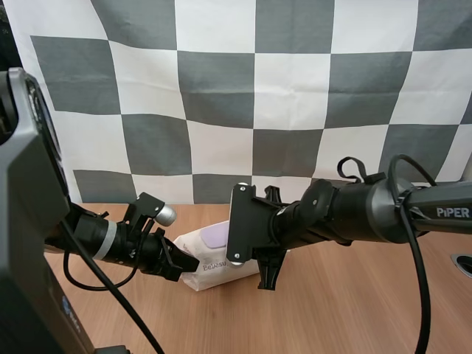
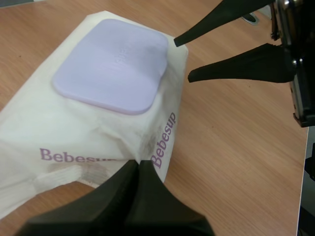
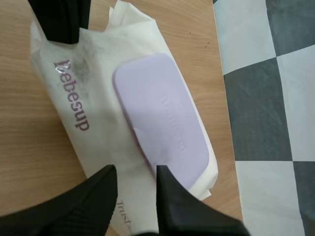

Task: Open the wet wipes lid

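A white Bebesup wet wipes pack (image 1: 209,258) lies on the wooden table, its lilac lid (image 1: 216,234) flat and closed. My left gripper (image 1: 184,264) is shut, its fingers together as one wedge (image 2: 138,166) resting on the pack's (image 2: 98,132) near end, short of the lid (image 2: 112,65). My right gripper (image 1: 265,280) is open at the opposite end. Its two fingers stand apart (image 3: 137,172) over the pack's (image 3: 83,88) edge, just off the lid's (image 3: 162,118) narrow end, with nothing between them. The left gripper (image 3: 61,32) sits at the pack's near end. The right gripper (image 2: 182,59) hovers by the lid's corner.
Bare wooden table (image 1: 354,302) spreads around the pack, with room at the front and right. A round hole (image 1: 463,263) sits at the table's right edge.
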`<state>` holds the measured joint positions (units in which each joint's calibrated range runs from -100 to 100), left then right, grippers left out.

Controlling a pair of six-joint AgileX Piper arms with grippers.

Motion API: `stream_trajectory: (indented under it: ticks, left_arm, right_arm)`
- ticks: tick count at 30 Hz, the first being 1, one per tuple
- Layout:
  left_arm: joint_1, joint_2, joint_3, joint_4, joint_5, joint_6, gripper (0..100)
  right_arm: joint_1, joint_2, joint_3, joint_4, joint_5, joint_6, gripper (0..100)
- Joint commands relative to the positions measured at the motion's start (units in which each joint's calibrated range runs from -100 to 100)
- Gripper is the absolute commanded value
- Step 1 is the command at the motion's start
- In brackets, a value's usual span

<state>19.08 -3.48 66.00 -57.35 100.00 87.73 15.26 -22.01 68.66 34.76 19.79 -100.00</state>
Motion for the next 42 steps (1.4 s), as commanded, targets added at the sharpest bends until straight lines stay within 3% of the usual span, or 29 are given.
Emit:
stream_trajectory:
  ticks: [1,11,29,36,42]
  left_arm:
    - [-0.02,0.0,0.0,0.0,0.0,0.0,0]
    - [-0.02,0.0,0.0,-0.3,0.0,0.0,0]
    - [-0.02,0.0,0.0,-0.8,0.0,0.0,0]
    - [-0.02,0.0,0.0,-0.9,0.0,0.0,0]
    - [-0.02,0.0,0.0,-1.1,0.0,0.0,0]
  right_arm:
    - [1.1,0.6,0.0,0.0,-3.7,0.0,48]
    - [2.1,3.1,-0.7,0.1,-10.5,0.0,47]
    - [2.1,4.9,-1.0,0.5,-8.7,0.0,47]
    - [2.2,4.9,-2.9,4.2,-8.1,0.0,40]
    - [2.2,4.9,-3.3,4.2,-7.9,0.0,40]
